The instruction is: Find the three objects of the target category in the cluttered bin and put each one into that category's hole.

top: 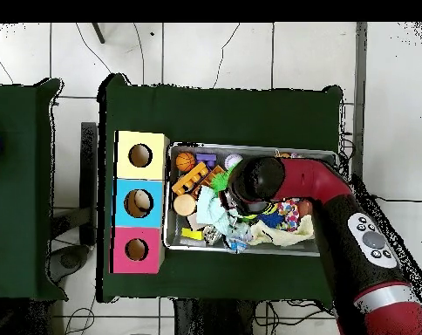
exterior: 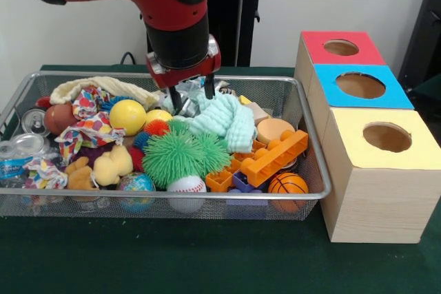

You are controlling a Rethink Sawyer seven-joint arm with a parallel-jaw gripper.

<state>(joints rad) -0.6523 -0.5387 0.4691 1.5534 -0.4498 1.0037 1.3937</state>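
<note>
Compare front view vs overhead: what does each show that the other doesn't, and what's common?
Front only: the gripper with its fingers down among the clutter near the mint cloth, and a labelled water bottle at the bin's left end; the overhead hides both under the arm.
Overhead only: something pale inside the blue-panel hole, plus a second green table beside the work table.
Both: the wire mesh bin, the orange block piece, the basketball, and the box's red, blue and yellow panels.
</note>
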